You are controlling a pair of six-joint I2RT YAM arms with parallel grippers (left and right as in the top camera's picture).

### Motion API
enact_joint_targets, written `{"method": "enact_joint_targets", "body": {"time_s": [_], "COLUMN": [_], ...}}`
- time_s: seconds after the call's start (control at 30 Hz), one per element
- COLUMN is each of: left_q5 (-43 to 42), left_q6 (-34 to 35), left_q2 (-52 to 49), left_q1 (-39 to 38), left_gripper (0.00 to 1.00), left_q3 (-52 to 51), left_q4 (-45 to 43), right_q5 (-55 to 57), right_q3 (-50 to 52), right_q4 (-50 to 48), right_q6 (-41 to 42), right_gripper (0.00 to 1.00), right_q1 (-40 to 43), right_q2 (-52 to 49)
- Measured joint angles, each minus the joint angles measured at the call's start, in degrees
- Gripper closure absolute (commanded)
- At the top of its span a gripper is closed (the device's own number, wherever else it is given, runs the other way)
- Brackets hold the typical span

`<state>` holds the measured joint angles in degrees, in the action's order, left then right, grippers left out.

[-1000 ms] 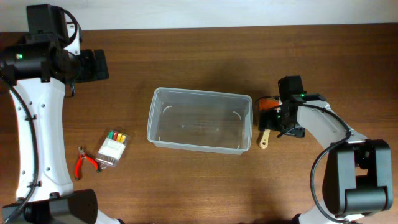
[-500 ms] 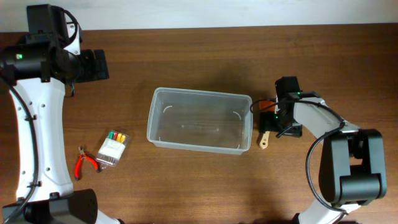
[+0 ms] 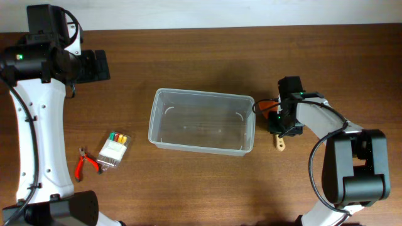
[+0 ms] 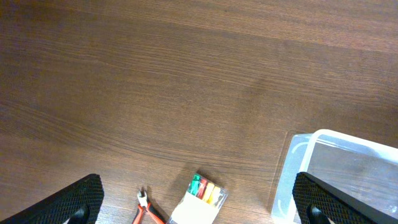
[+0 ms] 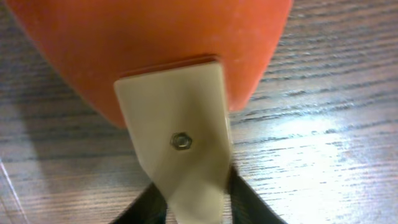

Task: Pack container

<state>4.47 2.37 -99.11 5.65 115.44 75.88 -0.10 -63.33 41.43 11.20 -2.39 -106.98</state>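
The container (image 3: 202, 93), a clear rectangular tub, stands mid-table with nothing in it; its corner also shows in the left wrist view (image 4: 292, 180). Just right of it, my right gripper (image 3: 281, 123) is shut on an orange spatula (image 3: 266, 104) by its cream handle (image 3: 281, 144). In the right wrist view the orange blade (image 5: 155, 43) fills the top. The handle (image 5: 180, 155) runs down between my right gripper (image 5: 198, 208), with a black finger against each side. My left gripper (image 3: 94, 66) hangs open at the far left, high above the wood (image 4: 208, 208).
A clear box of coloured markers (image 3: 114, 150) (image 4: 202, 198) lies left of the container. Red-handled pliers (image 3: 86, 164) (image 4: 148, 213) lie beside it, near the left arm's white link (image 3: 25, 125). The table's back edge runs along the top.
My right gripper has closed from open onto the spatula's handle. The handle's free end has swung to the right, away from the container. The left arm has not moved.
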Motion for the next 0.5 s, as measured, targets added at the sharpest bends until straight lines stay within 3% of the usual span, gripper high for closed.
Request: {"method": "enact_joint_targets", "body": {"time_s": [0.3,0.5], "left_q5": [0.0,0.0], "left_q6": [0.0,0.0], "left_q2": [0.0,0.0], "left_q1": [0.0,0.0], "left_gripper": [0.01,0.01], "left_q3": [0.0,0.0], "left_q4": [0.0,0.0], "right_q5": [0.0,0.0], "right_q3": [-0.1,-0.1], "right_q4": [0.0,0.0], "right_q6": [0.2,0.1], "right_gripper": [0.75,0.82], "right_q1": [0.0,0.0], "right_q2": [0.0,0.0]}}
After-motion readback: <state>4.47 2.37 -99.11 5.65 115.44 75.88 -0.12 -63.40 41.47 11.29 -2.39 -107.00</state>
